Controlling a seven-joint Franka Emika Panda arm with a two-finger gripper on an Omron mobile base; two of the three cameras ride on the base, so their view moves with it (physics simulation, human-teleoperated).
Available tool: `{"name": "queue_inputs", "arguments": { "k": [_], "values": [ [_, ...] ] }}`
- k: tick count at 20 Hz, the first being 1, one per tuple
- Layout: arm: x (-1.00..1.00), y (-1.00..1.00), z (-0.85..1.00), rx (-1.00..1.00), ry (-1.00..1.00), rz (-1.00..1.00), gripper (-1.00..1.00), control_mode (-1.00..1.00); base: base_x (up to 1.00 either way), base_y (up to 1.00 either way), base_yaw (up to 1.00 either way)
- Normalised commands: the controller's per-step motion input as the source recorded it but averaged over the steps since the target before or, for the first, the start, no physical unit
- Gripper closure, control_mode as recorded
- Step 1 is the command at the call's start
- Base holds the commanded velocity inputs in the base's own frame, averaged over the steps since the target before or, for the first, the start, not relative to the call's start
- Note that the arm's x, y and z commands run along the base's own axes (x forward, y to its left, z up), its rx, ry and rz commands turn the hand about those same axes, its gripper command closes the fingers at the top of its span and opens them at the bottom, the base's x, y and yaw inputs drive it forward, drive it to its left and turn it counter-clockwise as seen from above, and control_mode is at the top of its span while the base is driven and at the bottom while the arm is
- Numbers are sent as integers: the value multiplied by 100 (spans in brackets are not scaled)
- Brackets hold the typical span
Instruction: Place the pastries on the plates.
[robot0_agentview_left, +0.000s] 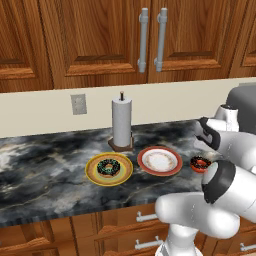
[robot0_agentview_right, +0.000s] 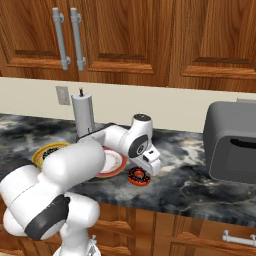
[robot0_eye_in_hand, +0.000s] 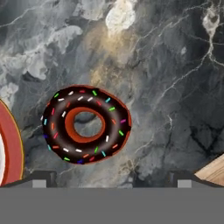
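We hover the end effector (robot0_agentview_right: 150, 167) above the reddish-sided donut (robot0_eye_in_hand: 85, 124), which lies on the dark marble table (robot0_agentview_left: 45, 165) at the red-rimmed plate's (robot0_agentview_left: 160, 160) three o'clock — its fingers spread and empty — and we should shift toward the ring's centre before descending. The other donut (robot0_agentview_left: 108, 168) already sits on the yellow-rimmed plate (robot0_agentview_left: 91, 172); the paper-towel roll (robot0_agentview_left: 121, 122) stands behind, the grey appliance (robot0_agentview_right: 232, 142) well apart.
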Motion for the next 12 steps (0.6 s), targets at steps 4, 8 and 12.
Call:
{"name": "queue_inputs", "arguments": {
  "k": [4, 8, 12],
  "values": [
    [28, -23, -36, 0, 4, 0, -100, -100, 0, 0, 0],
    [18, -21, -35, 0, 6, 0, -100, -100, 0, 0, 0],
    [0, -3, -24, 0, 1, 0, -100, -100, 0, 0, 0]
  ]
}}
